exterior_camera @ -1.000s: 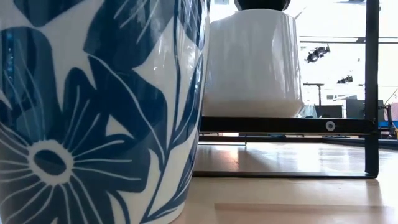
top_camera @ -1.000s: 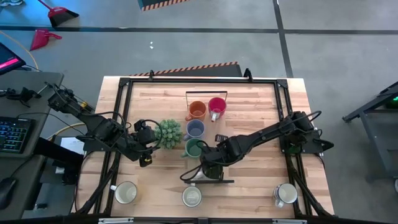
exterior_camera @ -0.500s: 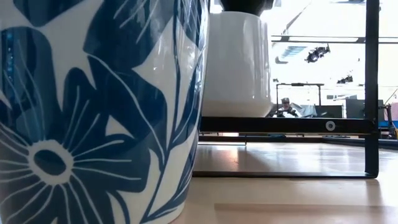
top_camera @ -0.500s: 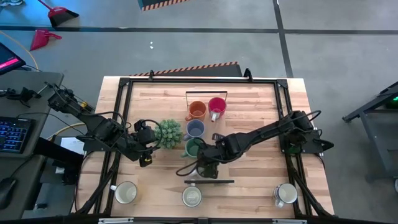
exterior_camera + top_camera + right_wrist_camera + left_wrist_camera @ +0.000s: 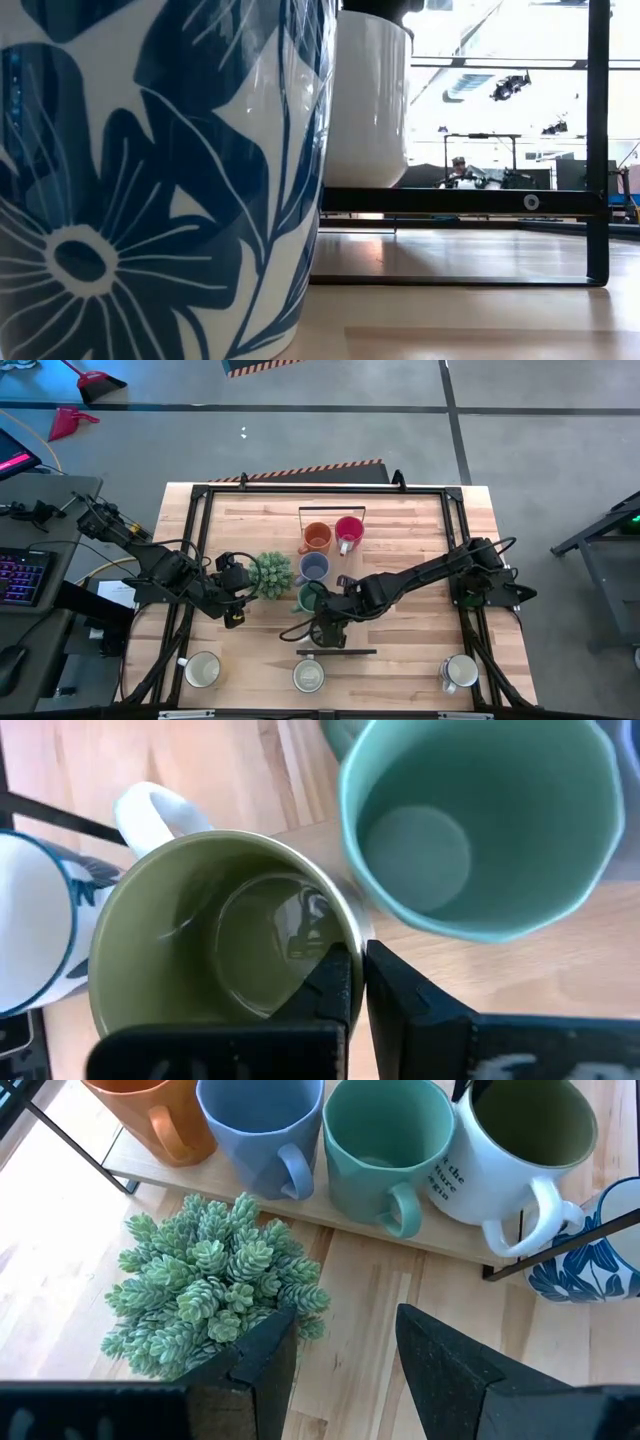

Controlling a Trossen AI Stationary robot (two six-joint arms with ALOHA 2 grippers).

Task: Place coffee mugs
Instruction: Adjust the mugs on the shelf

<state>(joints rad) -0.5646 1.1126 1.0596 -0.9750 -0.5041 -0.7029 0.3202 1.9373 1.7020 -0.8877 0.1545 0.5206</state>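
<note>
A white mug with an olive-green inside (image 5: 215,930) stands upright beside the teal mug (image 5: 480,820), and my right gripper (image 5: 358,970) is shut on it. In the left wrist view the orange (image 5: 150,1115), lavender-blue (image 5: 262,1130), teal (image 5: 385,1150) and white mug (image 5: 515,1150) line a wooden board (image 5: 350,1240). The pink-red mug (image 5: 348,532) stands at the far end. My left gripper (image 5: 345,1370) hangs open beside the spiky plant (image 5: 215,1285), holding nothing. My right gripper pinches the white mug's wall at the rim (image 5: 352,935), on the side facing the teal mug, with one finger (image 5: 335,985) inside the mug and one (image 5: 395,990) outside. The fingers slant down from above. The mug hangs upright; whether its base rests on the board I cannot tell.
A blue-flowered white mug (image 5: 150,180) stands near the board's near end, by the black frame (image 5: 598,140). More white mugs (image 5: 203,670) (image 5: 459,672) stand along the table's near edge. Bare wood lies to the right of the board.
My right gripper has carried the white mug a little toward the table's left and far side, closer to the teal mug, tipping its wrist slightly. The mug stays upright and the fingers stay shut on it.
</note>
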